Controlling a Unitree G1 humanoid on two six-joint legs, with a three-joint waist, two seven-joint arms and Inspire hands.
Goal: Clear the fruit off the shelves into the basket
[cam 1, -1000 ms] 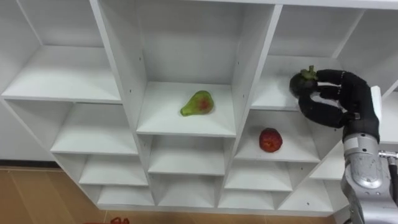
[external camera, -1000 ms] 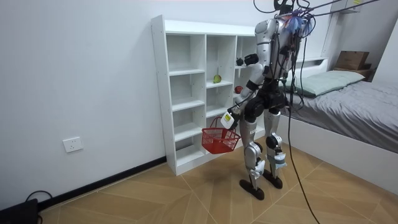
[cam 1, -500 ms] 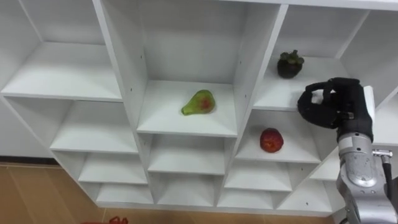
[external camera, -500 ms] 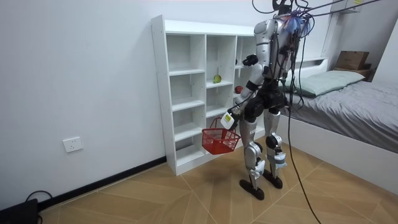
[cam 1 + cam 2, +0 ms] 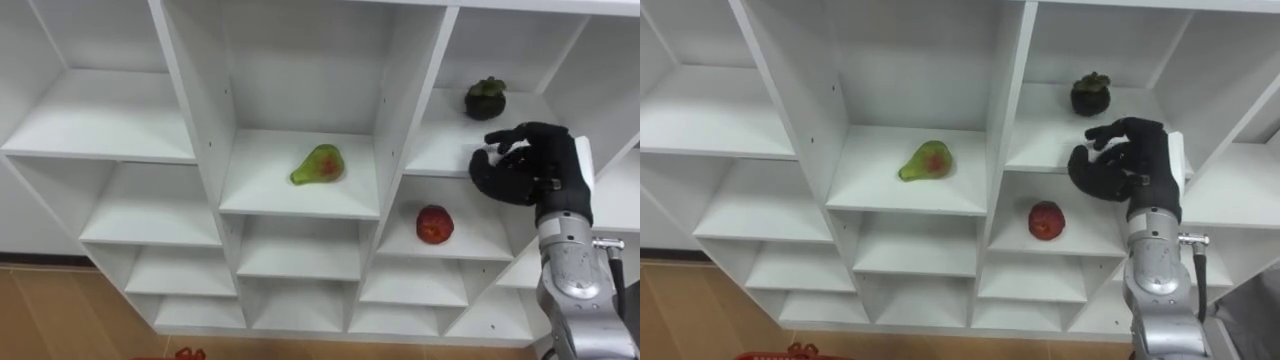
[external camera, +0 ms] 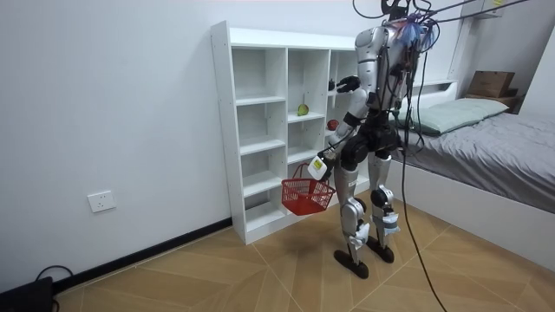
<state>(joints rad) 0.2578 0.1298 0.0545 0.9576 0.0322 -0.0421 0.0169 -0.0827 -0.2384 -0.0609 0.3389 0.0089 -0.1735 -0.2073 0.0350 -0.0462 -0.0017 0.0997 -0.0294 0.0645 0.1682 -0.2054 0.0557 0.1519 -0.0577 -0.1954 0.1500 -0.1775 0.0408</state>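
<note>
A white closet [image 5: 190, 110] of open compartments stands against a plain wall on a wood floor [image 6: 217, 269], with a bed [image 6: 486, 130] at the room view's right, and we see the robot standing upright right in front of it. Nearest us, its left hand [image 6: 319, 163] hangs low at its side, closed round the handle of a red basket [image 6: 305, 198]. The right hand [image 5: 525, 165] is raised at the right column. A second ago it was wrapped round the mangosteen [image 5: 485, 98], and half a second ago it was drawn back in a fist. Now its fingers are still curled and holding nothing, with the tips up by the front edge of the fruit's shelf. We cannot tell whether they touch it. Below that shelf lies a round red fruit [image 5: 434, 225], unmoved. In the middle column the pear [image 5: 318, 165] has not moved either. It lies on its side, long axis running left to right, narrow end pointing left and towards us. Farthest back, the mangosteen sits free on its shelf in the right column, leafy cap upward, slightly further right than half a second ago.
</note>
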